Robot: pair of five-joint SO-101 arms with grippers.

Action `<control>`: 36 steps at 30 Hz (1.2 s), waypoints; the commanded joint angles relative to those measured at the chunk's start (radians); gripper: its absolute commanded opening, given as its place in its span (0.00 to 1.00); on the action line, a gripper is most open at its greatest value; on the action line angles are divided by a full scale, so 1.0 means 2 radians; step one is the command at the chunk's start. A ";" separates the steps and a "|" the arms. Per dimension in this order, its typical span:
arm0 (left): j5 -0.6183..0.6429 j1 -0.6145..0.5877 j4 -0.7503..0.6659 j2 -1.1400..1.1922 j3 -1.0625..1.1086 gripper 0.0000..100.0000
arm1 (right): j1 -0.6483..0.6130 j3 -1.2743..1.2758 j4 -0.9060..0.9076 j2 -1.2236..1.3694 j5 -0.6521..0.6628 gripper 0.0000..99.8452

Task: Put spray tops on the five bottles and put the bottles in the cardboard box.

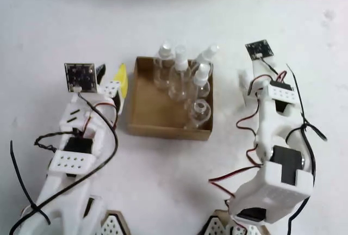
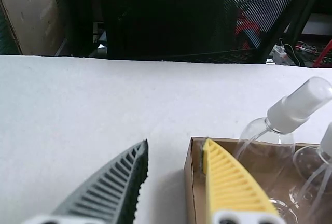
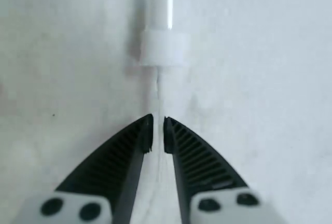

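Your right gripper [image 3: 157,128] pinches the spray top's [image 3: 163,45] thin tube in narrow jaws on the worktop [image 1: 163,23]. Your left gripper's [image 2: 176,143] jaws stand wide to the left of the cardboard box [image 1: 157,114]; the bottles [image 1: 179,74] stand inside.

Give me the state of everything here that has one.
Box: open.
Four bottles: topped, in box.
Fifth bottle: no top, in box.
Spray top: loose on the table.
Left gripper: open, left of the box.
Right gripper: shut on spray top's tube.
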 commanded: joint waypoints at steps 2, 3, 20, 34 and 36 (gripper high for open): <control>-0.007 0.002 -0.013 -0.012 -0.003 0.16 | -0.028 -0.020 0.026 -0.058 0.005 0.09; -0.007 0.002 -0.013 -0.012 -0.003 0.16 | -0.033 -0.020 0.026 -0.068 0.005 0.12; -0.007 0.002 -0.013 -0.015 -0.002 0.16 | -0.068 -0.237 0.104 0.079 -0.091 0.21; -0.007 0.002 -0.013 -0.015 -0.002 0.16 | -0.045 -0.588 0.309 0.336 -0.103 0.11; -0.007 0.002 -0.013 -0.015 -0.002 0.16 | -0.037 -0.623 0.323 0.356 -0.102 0.04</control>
